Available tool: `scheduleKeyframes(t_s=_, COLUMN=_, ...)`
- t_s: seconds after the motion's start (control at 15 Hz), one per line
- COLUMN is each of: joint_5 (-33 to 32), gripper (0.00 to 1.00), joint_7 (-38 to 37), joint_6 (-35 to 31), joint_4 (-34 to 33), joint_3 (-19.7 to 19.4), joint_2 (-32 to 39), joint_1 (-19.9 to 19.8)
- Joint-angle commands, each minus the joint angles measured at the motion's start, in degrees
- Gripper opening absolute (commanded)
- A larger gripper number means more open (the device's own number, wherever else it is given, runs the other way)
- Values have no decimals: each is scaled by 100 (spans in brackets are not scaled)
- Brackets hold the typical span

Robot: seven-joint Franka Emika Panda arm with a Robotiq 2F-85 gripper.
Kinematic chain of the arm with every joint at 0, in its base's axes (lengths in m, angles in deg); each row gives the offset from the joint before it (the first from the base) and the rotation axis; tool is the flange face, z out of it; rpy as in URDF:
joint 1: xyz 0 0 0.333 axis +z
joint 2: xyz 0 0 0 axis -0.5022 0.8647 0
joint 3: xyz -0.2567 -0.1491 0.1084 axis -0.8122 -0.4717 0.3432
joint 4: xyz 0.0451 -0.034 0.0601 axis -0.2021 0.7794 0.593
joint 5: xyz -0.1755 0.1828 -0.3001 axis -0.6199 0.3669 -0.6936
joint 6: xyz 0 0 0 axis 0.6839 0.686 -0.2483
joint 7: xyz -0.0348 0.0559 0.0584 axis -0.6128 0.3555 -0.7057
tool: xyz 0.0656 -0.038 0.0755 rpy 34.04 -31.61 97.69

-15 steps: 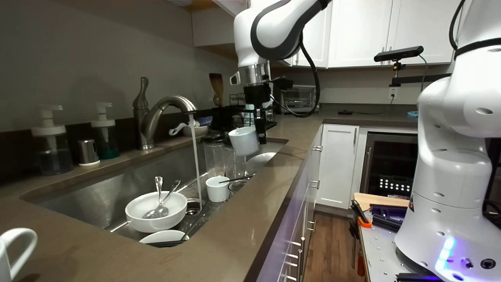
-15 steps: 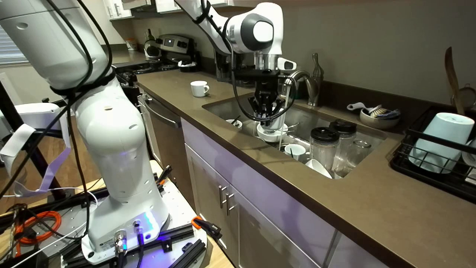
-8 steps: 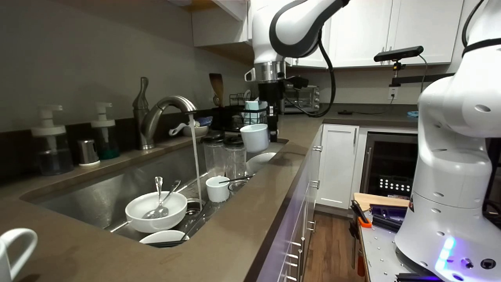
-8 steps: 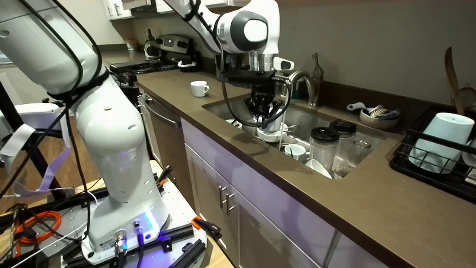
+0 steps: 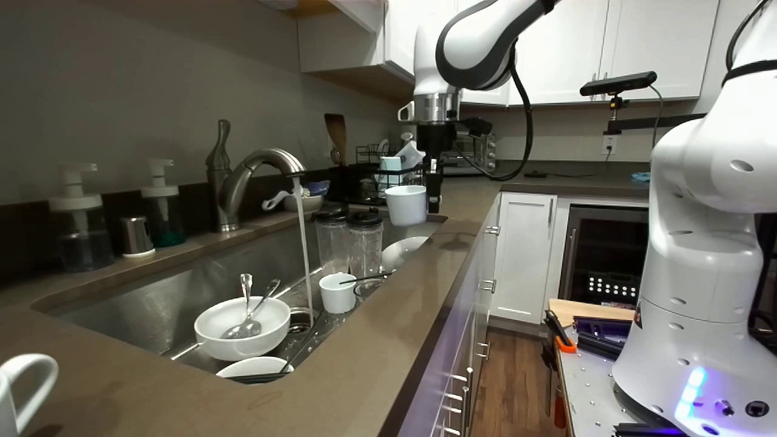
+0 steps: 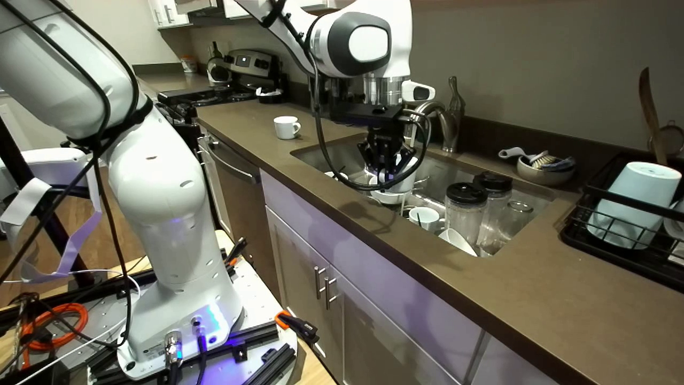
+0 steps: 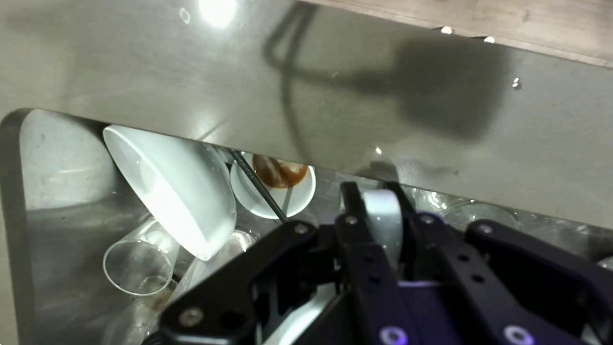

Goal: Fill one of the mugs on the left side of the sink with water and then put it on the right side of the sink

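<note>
A glossy white mug (image 5: 407,206) hangs nearly upright above the sink (image 5: 152,318), in front of the dish rack as an exterior view shows it. My gripper (image 5: 433,201) is shut on its handle; in the wrist view the white handle (image 7: 384,218) sits between the black fingers (image 7: 353,199). The body of the held mug (image 6: 404,182) is partly behind the gripper in an exterior view. What it holds inside cannot be seen. A matching mug (image 6: 286,128) stands on the counter left of the sink. Water (image 5: 303,243) runs from the faucet (image 5: 273,159), apart from the held mug.
Inside the sink are a white bowl with spoons (image 5: 243,328), a small white cup (image 5: 337,294), jars with black lids (image 6: 466,206) and a tilted white bowl (image 7: 182,187). A black dish rack (image 6: 574,235) stands on the right counter (image 6: 534,310).
The gripper and mug have moved away from the water stream, toward the sink's front edge, and slightly up. The mug has gone from tilted to nearly level. The water keeps running.
</note>
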Motion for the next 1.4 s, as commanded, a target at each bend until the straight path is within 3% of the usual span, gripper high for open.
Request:
scheduleKeyframes(t_s=0.0, joint_5=39, gripper=16, joint_7=28, joint_6=4, joint_4=-5, joint_3=79, joint_2=4, joint_1=-73)
scheduleKeyframes(t_s=0.07, joint_5=39, gripper=16, joint_7=28, joint_6=4, joint_4=-5, joint_3=80, joint_2=4, joint_1=-73)
scheduleKeyframes(t_s=0.13, joint_5=39, gripper=5, joint_7=28, joint_6=4, joint_4=-5, joint_3=80, joint_2=4, joint_1=-73)
scheduleKeyframes(t_s=0.67, joint_5=-90, gripper=5, joint_7=-227, joint_6=697, joint_4=-928, joint_3=588, joint_2=805, joint_1=127)
scheduleKeyframes(t_s=1.07, joint_5=-1006, gripper=5, joint_7=-1359, joint_6=1615, joint_4=-1932, joint_3=1198, joint_2=1578, joint_1=166)
scheduleKeyframes(t_s=1.33, joint_5=-1517, gripper=5, joint_7=-1930, joint_6=2203, joint_4=-2247, joint_3=1404, joint_2=1891, joint_1=346)
